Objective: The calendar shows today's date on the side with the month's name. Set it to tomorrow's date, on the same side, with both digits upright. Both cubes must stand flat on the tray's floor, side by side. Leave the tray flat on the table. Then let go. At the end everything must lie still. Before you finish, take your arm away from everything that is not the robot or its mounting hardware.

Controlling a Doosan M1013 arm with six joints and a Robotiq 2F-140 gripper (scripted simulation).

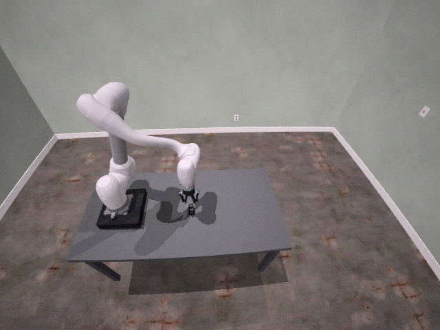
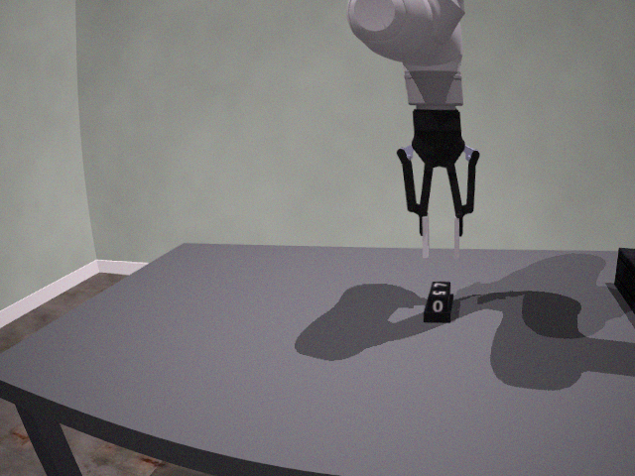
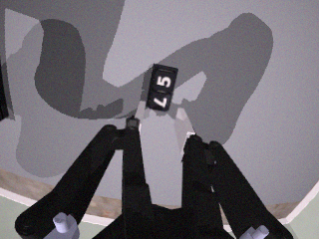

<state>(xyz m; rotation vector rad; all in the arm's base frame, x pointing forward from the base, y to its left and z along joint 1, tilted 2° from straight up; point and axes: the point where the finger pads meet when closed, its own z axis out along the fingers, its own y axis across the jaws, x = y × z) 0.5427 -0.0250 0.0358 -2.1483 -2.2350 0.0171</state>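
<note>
The calendar's small black tray (image 2: 448,310) stands on the table. In it two black cubes sit side by side. The cube nearer the exterior camera (image 2: 439,295) (image 3: 163,81) has a white 5 on top, and a white 0 shows on its end face. The other cube (image 2: 440,285) (image 3: 159,102) has a white 7 on top. In the top view the calendar (image 1: 191,210) is small and its digits cannot be read. The month's name cannot be read. My gripper (image 1: 190,205) (image 2: 441,256) (image 3: 159,114) is partly open and empty, pointing down above the calendar.
The grey table (image 1: 245,220) (image 2: 230,332) bears the arm's black base plate (image 1: 122,221) (image 2: 626,277), on the left in the top view and at the right edge in the exterior view. Arm shadows fall around the calendar.
</note>
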